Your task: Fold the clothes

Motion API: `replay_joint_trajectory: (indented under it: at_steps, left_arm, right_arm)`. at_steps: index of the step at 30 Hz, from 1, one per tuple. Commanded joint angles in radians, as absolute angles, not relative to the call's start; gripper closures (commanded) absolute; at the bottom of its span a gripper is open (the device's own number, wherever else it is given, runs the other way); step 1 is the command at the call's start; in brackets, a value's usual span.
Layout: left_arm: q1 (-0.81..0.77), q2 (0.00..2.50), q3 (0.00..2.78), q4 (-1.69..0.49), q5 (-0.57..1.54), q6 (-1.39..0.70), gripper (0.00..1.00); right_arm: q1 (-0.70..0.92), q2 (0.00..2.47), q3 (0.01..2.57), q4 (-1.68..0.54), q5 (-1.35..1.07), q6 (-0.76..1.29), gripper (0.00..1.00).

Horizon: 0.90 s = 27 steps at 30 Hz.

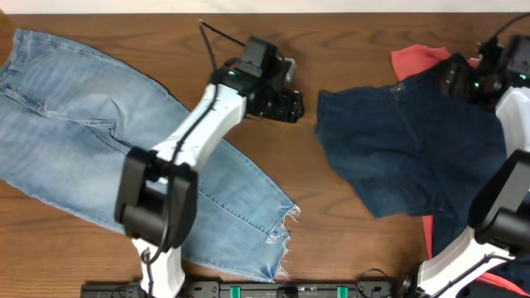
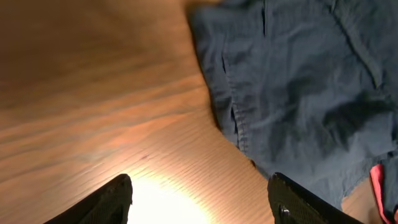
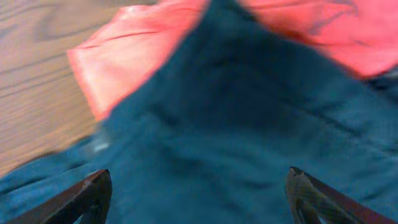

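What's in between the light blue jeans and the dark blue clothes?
Mostly bare brown wooden table, seen from overhead. The left arm's black gripper hovers open over that gap, between the light-blue denim jeans and dark navy garment.

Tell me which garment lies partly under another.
The coral-red T-shirt: the dark navy garment lies over it, while the light-blue jeans lie apart from both.

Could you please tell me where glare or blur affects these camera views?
Left wrist view: strong glare washes out the table at the bottom edge. Right wrist view: the navy garment and coral T-shirt are blurred. Overhead view: the moving arms are blurred; evenly lit.
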<state>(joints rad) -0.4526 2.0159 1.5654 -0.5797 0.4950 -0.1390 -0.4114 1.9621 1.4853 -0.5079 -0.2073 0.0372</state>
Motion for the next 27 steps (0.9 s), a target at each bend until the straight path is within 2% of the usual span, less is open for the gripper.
replay_joint_trajectory:
  at_steps: [1, 9, 19, 21, 27]
  left_arm:
    - [-0.472, 2.052, 1.568, -0.553, 0.539, -0.163, 0.29]
    - [-0.49, 2.094, 1.568, -0.495, 0.538, -0.162, 0.28]
    - [-0.491, 2.094, 1.568, -0.464, 0.538, -0.163, 0.28]
    - [-0.491, 2.094, 1.568, -0.464, 0.538, -0.163, 0.27]
    - [-0.498, 2.094, 1.568, -0.464, 0.538, -0.163, 0.27]
  right_arm:
    - [-0.486, 2.004, 1.481, -0.463, -0.214, 0.002, 0.12]
    - [-0.588, 2.065, 1.481, -0.343, -0.218, -0.01, 0.12]
    - [-0.599, 2.159, 1.481, -0.284, -0.233, -0.069, 0.16]
    - [-0.599, 2.173, 1.481, -0.284, -0.258, -0.07, 0.23]
    - [-0.599, 2.149, 1.488, -0.286, -0.368, -0.068, 0.68]
